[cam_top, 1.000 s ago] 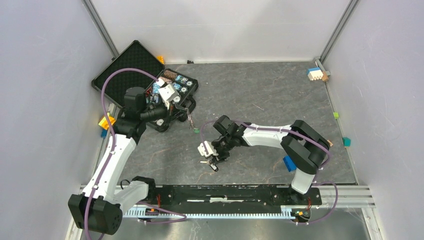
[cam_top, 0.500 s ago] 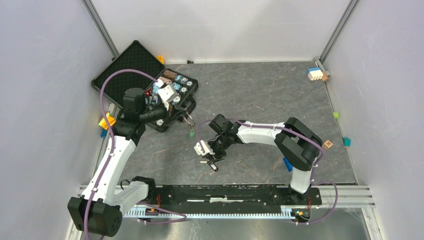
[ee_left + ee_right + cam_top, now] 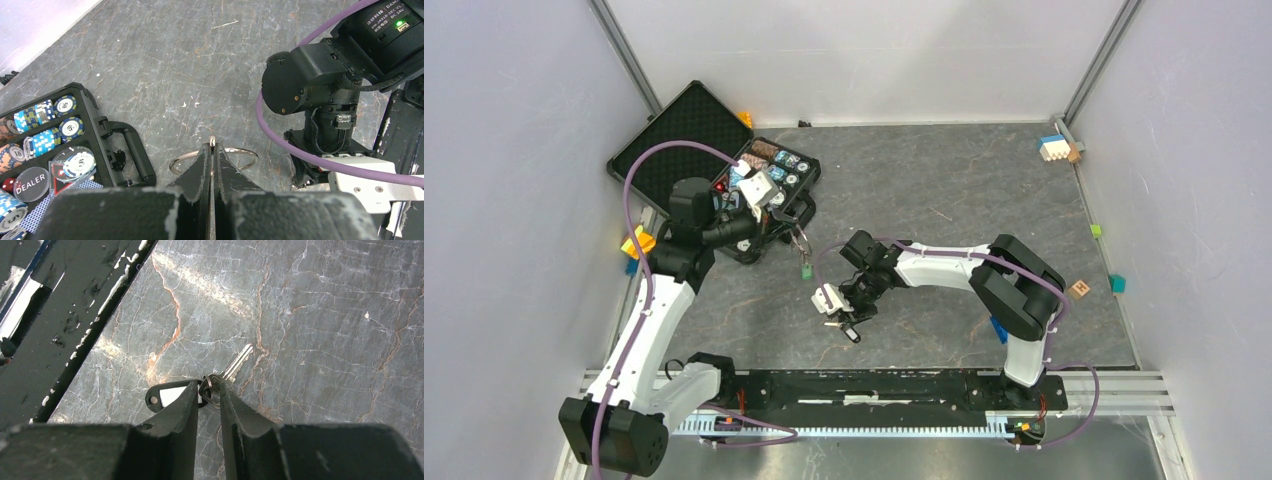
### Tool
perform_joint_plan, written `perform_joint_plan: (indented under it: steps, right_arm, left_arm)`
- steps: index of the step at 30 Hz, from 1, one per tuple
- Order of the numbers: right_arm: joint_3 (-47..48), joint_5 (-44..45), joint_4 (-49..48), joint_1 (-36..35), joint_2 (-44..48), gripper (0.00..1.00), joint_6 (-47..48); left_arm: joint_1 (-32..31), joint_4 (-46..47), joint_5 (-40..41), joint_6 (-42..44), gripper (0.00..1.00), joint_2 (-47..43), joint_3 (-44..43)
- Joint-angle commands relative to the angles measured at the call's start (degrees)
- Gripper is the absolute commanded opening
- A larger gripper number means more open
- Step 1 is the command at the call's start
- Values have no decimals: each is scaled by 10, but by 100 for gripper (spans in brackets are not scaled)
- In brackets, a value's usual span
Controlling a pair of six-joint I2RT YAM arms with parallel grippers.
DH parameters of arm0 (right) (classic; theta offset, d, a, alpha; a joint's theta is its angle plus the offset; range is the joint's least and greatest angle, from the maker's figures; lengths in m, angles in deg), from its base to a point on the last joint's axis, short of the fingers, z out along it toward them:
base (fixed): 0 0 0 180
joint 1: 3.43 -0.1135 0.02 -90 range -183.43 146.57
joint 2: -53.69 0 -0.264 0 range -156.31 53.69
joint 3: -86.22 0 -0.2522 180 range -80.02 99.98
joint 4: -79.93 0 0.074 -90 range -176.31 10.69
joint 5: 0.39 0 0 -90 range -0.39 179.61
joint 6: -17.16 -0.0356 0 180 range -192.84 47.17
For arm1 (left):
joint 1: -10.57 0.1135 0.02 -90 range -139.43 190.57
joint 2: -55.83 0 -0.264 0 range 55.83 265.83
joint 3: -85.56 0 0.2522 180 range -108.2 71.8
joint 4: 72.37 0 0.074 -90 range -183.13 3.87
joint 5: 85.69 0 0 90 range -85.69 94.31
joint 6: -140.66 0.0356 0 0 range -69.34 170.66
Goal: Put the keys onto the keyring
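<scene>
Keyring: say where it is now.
Left wrist view: the keyring is pinched in the left gripper, just right of the black case's handle.

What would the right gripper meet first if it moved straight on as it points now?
The right gripper has the key between its fingertips; beyond that, probably the grey table close behind, though depth is unclear.

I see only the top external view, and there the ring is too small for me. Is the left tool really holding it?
Observer: Yes. The left wrist view shows the left tool shut on the silver ring, with the wire visible on both sides.
Operator: And the right tool?
Observer: The right wrist view shows the right tool shut on the head of a silver key.
Operator: Anything with that key?
Observer: A black tab with a white face, beside the key's head.
</scene>
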Motion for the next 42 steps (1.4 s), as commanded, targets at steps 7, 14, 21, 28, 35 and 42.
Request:
perform_joint_plan:
  steps: [7,14,21,28,35,42]
  right_arm:
    - [20,-16,5,-3,-7,26,12]
    - [25,-17,9,-3,-9,24,11]
    - [32,-14,15,-4,-15,21,13]
    - [32,-14,19,-4,-16,22,17]
    - [31,-14,21,-4,-17,22,19]
    - [31,-16,30,-4,-19,20,28]
  left_arm:
    - [4,29,-13,-13,2,-19,2]
    - [4,29,-15,-14,2,-22,2]
    - [4,29,-17,-14,2,-22,3]
    - [4,29,-18,-14,2,-24,2]
    - [4,29,-18,-14,2,-25,2]
    - [4,29,-18,-14,2,-24,2]
